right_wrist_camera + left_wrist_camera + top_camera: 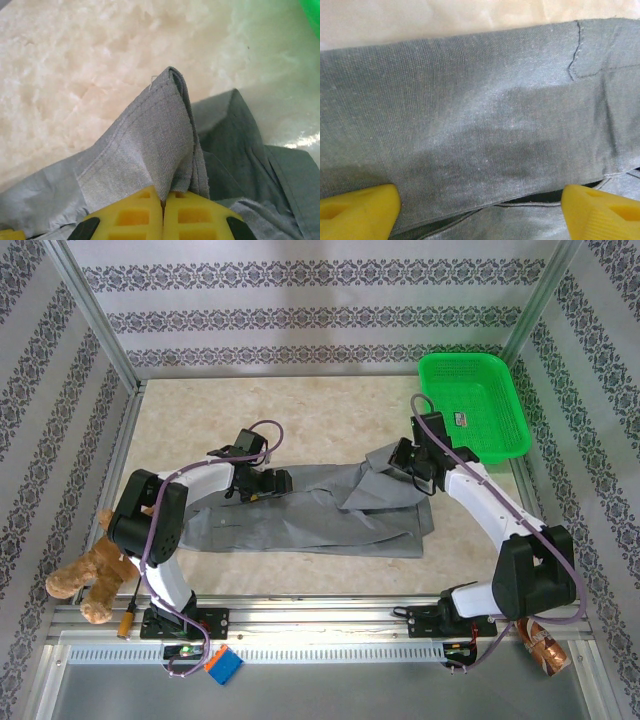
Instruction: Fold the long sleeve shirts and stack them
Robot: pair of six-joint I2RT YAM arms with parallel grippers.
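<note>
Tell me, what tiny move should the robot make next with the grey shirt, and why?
Probably lift the right end effector a little and carry its pinched fold across the grey shirt. It is shut on a raised fold of cloth, while the open left end effector hovers over the flat body.

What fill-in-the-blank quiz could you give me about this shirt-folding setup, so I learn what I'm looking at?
1. The right gripper is shut on a fold of the ____ shirt.
2. The left gripper hovers above the shirt with its jaws ____.
3. The basket at the far right is ____.
4. The plush toy beside the left arm is ____.
Missing words: grey; open; green; brown.
</note>
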